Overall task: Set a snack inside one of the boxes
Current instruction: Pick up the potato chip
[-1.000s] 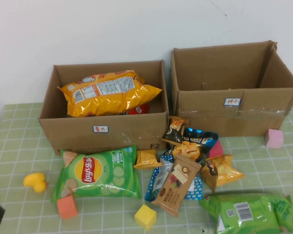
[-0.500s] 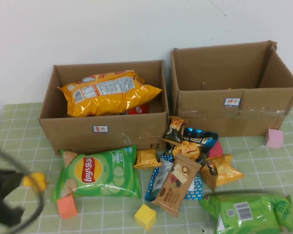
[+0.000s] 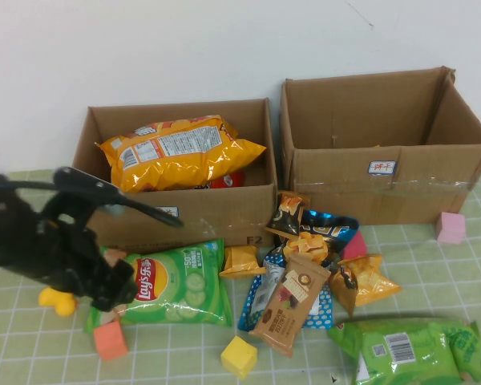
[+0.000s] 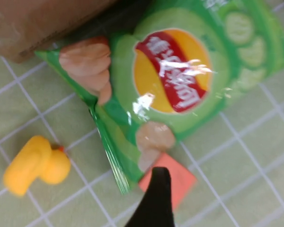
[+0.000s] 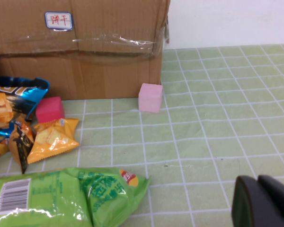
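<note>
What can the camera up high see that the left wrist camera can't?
Only the high view shows the left box holding an orange chip bag, the right box, and the left gripper over the table's left side. Only the left wrist view shows one dark fingertip close up. Both show the green Lay's bag, yellow duck and orange block. The right gripper appears only in its own wrist view.

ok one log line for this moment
left gripper: over the green chip bag | right gripper: well above table, near corner, nothing held | left box: yellow bag inside
</note>
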Tool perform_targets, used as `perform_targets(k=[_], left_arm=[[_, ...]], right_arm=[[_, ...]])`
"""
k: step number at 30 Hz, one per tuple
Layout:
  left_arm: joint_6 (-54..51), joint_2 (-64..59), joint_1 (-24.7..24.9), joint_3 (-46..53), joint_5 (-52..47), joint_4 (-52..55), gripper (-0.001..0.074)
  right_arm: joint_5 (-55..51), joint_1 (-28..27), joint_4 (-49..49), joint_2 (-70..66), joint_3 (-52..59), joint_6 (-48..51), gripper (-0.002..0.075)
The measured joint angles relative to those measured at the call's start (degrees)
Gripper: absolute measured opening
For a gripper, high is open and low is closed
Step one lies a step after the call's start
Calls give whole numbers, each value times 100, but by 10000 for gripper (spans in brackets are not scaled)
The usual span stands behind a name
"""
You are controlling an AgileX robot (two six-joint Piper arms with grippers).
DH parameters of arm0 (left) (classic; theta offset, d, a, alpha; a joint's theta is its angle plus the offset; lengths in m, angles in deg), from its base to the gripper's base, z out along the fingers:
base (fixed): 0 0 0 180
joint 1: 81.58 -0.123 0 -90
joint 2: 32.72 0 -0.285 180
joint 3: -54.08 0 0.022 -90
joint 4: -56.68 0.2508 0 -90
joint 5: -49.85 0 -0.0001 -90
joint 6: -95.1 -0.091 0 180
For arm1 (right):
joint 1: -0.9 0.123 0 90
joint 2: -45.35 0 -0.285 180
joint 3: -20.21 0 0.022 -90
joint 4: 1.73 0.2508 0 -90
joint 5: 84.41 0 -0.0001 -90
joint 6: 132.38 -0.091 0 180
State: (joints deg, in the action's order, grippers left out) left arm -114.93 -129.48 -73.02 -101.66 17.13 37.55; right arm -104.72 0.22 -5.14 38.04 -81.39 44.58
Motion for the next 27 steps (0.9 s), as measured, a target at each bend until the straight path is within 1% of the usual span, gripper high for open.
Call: perform_targets(k=[9,17,20,22,23,24,25,26,27], left_arm=[[136,-1476,13,-427,1030,0,619],[443,-2346,13,-526,2160,-218,619],[490,-2582,13,-539,2403,-434,619],[525,-2666,13,-591,2467,-539,603],[539,-2679,13,-592,2479,-563,567],[539,-2695,13,-601,2479,-605,505],[539,-2700,13,-625,2479,-622,419],[539,-2700,13,-637,2479,-654,358],[552,-2700,13,-648,2464,-666,235]], right_arm=[[0,0,0,0,0,0,-2],[0,0,0,0,0,0,-2],[0,0,0,0,0,0,-2],[0,0,0,0,0,0,-2],[0,0,0,0,0,0,-2],[0,0,0,0,0,0,-2],[0,0,0,0,0,0,-2],[0,0,0,0,0,0,-2],[0,0,0,0,0,0,-2]])
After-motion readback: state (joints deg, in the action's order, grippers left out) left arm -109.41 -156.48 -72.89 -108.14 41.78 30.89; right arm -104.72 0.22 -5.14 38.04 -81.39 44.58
